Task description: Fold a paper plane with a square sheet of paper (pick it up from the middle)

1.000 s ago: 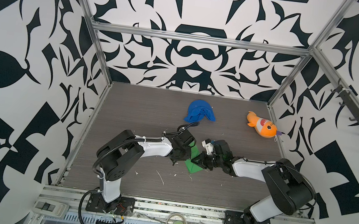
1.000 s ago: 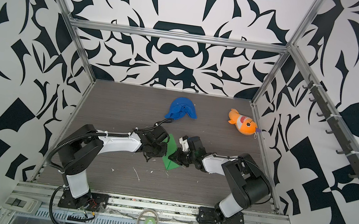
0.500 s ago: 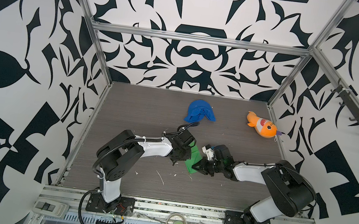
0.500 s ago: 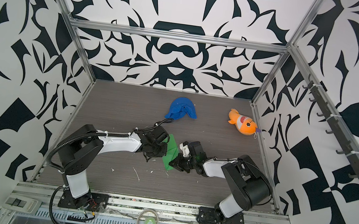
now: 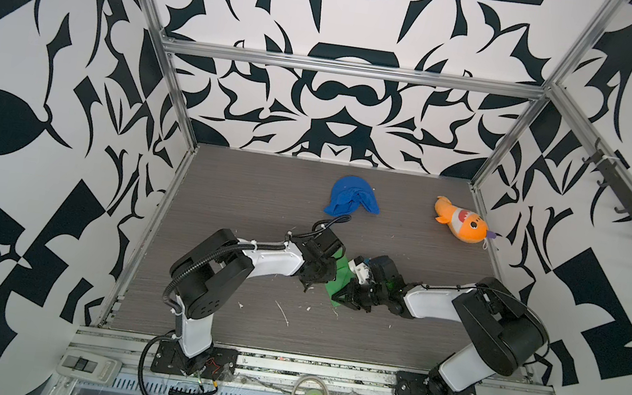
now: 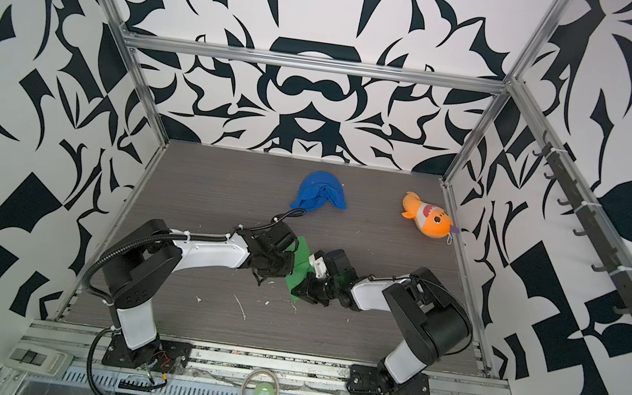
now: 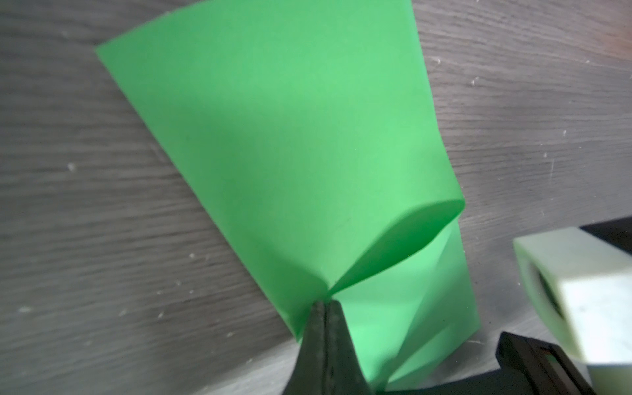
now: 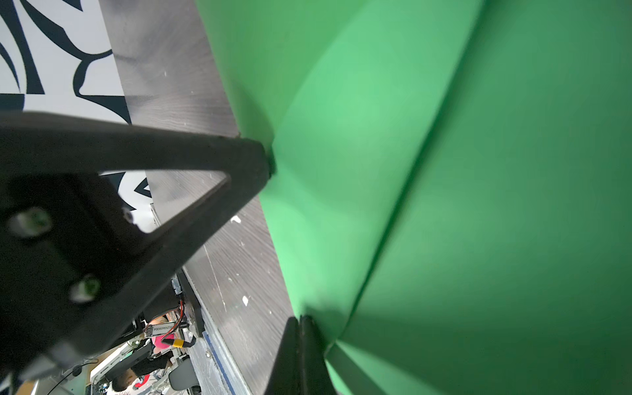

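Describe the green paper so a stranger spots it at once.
On the grey wood-grain table, look at its middle. There the left gripper and right gripper meet, pinching the paper. It alone is thin, bright green and creased; the blue cloth and orange fish lie farther back.

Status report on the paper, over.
Left end effector, right end effector: both shut on green paper sheet. Sheet curled over, no plane yet. Blue cloth, plush fish well clear.

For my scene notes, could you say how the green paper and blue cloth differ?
The green paper is smooth with a bent-over flap; the blue cloth is a crumpled lump. The left gripper and right gripper pinch the green paper; the blue cloth lies untouched. Both are single-coloured.
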Tool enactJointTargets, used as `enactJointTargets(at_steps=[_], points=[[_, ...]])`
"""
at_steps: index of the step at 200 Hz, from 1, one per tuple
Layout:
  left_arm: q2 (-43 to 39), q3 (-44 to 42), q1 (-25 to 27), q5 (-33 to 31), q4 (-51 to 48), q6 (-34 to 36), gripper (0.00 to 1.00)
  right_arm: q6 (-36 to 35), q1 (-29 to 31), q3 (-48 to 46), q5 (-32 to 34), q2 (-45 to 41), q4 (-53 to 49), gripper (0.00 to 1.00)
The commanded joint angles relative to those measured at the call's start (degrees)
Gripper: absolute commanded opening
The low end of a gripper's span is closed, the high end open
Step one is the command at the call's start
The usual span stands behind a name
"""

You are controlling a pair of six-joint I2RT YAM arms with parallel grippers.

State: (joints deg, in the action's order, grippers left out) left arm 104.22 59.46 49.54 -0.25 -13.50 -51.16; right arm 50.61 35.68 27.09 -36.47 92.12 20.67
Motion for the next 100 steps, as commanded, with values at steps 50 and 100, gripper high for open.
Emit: enactJointTargets(at_steps=[50,100], points=[[2.6,-0.4,0.0,-1.8,-4.6,0.5,0.0,-6.5,-1.9,2.7,2.5,-9.2,-10.3,0.03],[2.6,-0.3,0.1,-1.5,-4.4,0.8,0.0,-12.4,-6.3,13.8,0.8,0.4,-11.9,0.02]])
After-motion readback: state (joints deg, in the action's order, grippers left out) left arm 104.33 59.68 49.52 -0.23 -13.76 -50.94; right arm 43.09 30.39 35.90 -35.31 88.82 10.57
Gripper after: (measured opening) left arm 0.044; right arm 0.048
